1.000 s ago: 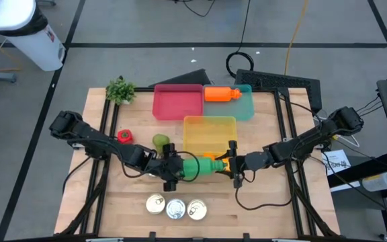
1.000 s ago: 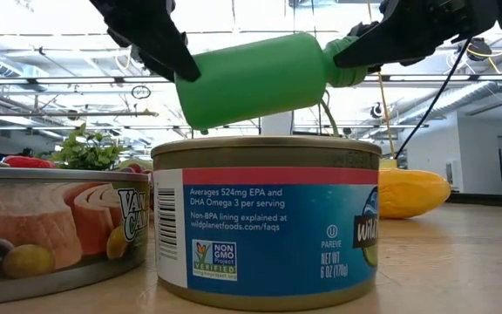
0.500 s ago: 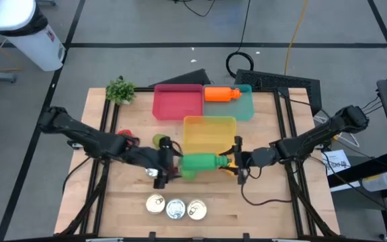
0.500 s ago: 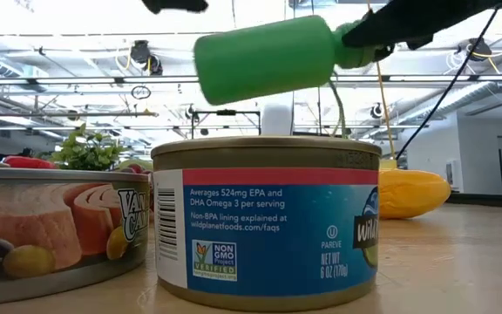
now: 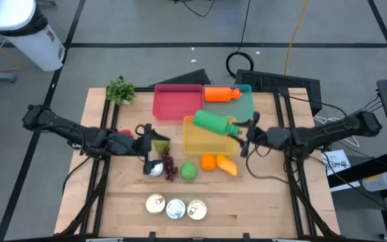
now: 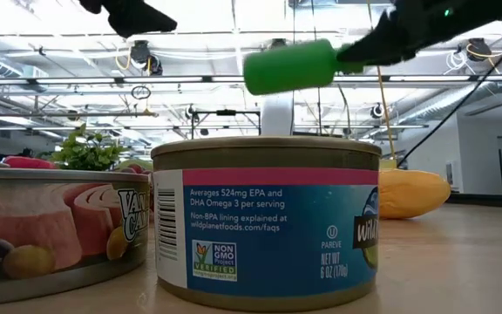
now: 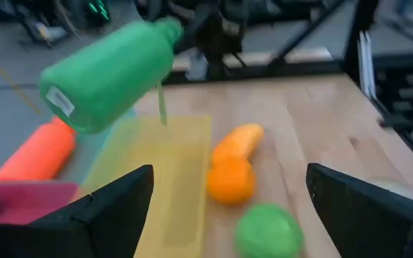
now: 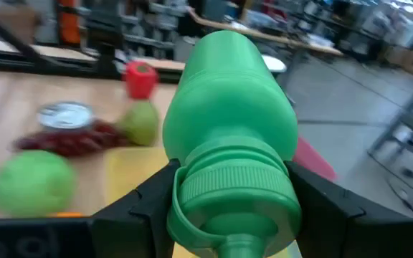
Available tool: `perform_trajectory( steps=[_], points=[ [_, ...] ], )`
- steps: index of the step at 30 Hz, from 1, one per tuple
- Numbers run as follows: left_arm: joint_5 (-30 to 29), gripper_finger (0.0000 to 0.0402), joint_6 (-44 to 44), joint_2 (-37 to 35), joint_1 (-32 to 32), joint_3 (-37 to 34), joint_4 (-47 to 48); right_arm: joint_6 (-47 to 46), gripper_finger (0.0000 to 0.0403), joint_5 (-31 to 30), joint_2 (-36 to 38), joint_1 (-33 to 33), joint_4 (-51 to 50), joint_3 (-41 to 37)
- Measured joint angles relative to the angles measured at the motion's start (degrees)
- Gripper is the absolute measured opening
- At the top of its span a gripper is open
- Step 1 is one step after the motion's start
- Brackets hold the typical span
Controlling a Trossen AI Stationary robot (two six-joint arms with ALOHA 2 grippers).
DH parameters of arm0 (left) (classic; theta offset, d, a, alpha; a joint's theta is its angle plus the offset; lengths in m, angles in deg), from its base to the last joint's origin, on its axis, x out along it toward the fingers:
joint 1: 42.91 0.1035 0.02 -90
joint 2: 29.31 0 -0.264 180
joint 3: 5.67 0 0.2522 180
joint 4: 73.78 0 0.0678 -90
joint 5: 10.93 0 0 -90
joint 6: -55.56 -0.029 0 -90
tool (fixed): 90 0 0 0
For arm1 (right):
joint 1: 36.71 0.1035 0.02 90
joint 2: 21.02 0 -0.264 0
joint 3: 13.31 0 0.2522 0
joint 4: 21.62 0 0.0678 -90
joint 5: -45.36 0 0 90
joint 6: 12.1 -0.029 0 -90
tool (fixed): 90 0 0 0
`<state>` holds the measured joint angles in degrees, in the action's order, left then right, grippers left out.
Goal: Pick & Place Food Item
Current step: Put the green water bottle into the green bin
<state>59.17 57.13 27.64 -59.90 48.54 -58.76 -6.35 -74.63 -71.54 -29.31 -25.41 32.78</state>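
One green plastic bottle point(image 5: 213, 123), lying tilted, clamped at its cap end by right gripper point(image 5: 242, 132); held above yellow translucent tray point(image 5: 197, 138), clear of the wooden table point(image 5: 267, 195). Left gripper point(image 5: 148, 131) parted, gripping nothing, just beside pale green pear point(image 5: 160, 142). On the tabletop near the tray: round green lime point(image 5: 189, 171), orange fruit point(image 5: 208, 161), dark purple grape bunch point(image 5: 169, 166). Three tin cans point(image 5: 175, 208) in a row at the near edge. Orange plastic bottle point(image 5: 222, 94) lying in teal tray point(image 5: 246, 106), beside red tray point(image 5: 177, 102).
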Motion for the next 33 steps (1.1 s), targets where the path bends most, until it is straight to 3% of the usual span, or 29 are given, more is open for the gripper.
perform_trajectory(
  steps=[5, 10, 16, 20, 24, 33],
  points=[
    [-1.0, 0.0368, -0.4, -3.0, 2.4, -4.6, -3.2, 2.6, 0.0198, 5.7, 2.6, -11.7, -3.2, -0.3],
    [-1.2, 0.0361, -1.1, -3.4, 4.8, -6.5, -4.0, 5.9, 0.0198, 18.0, 2.2, -27.1, -0.5, -0.2],
    [-0.7, 0.0371, -1.5, -3.0, 6.5, -7.4, -5.9, 3.8, 0.0198, 41.1, -0.8, -48.2, 4.3, -0.2],
    [-0.7, 0.0376, -1.3, -3.0, 7.0, -7.4, -5.9, 6.0, 0.0198, 57.3, -5.1, -56.4, 5.3, -0.2],
    [-0.7, 0.0372, -1.0, -3.1, 7.0, -7.4, -5.9, 11.8, 0.0198, 57.7, -9.7, -57.3, 3.7, -0.2],
    [0.2, 0.0365, 0.1, -2.9, 7.2, -7.4, -5.8, 11.9, 0.0198, 52.9, -17.6, -57.1, 3.0, -0.2]
  ],
)
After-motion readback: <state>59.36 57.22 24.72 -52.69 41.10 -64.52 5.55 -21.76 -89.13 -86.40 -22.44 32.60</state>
